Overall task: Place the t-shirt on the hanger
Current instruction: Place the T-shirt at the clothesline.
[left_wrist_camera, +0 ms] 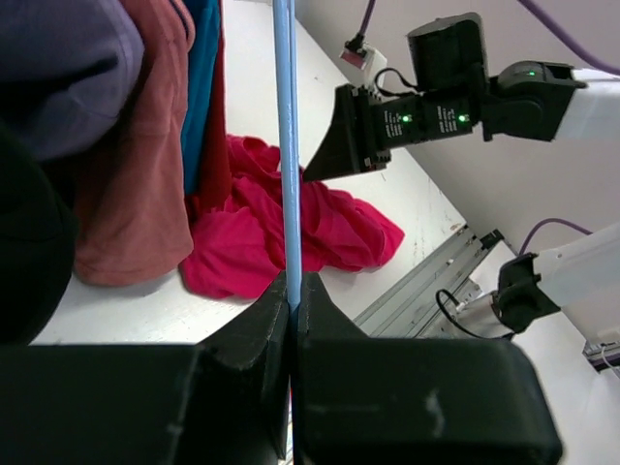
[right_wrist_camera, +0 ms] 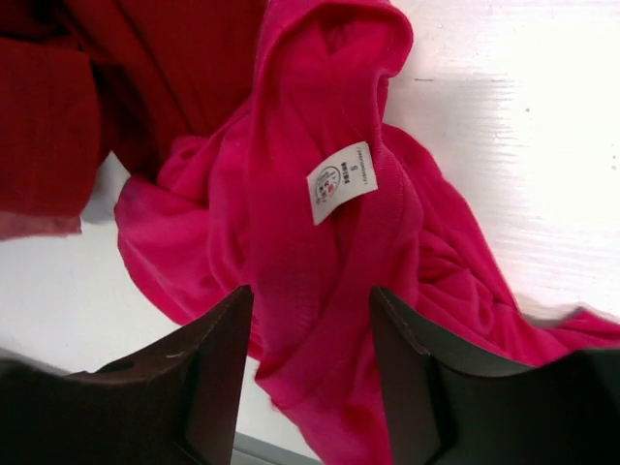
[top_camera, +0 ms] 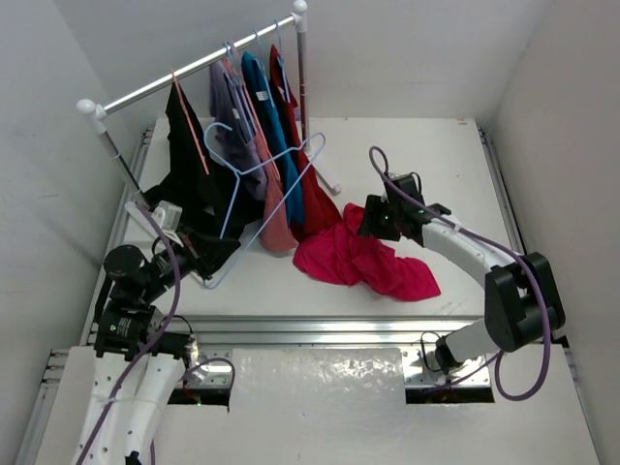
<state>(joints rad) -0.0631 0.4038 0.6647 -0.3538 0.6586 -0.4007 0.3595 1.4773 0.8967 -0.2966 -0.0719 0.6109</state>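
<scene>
1. While the left gripper [left_wrist_camera: 294, 302] is clenched tight on the lower wire of the pale blue hanger [left_wrist_camera: 285, 145], the hanger stands tilted in front of the clothes on the garment rack [top_camera: 194, 73].
2. The magenta t-shirt [top_camera: 363, 257] lies crumpled on the white table [top_camera: 446, 155], just right of those clothes and apart from the hanger.
3. The right gripper [right_wrist_camera: 310, 300] is half open over the t-shirt, close to its white neck label [right_wrist_camera: 342, 182]. Fabric shows between the fingers, but contact cannot be confirmed.
</scene>
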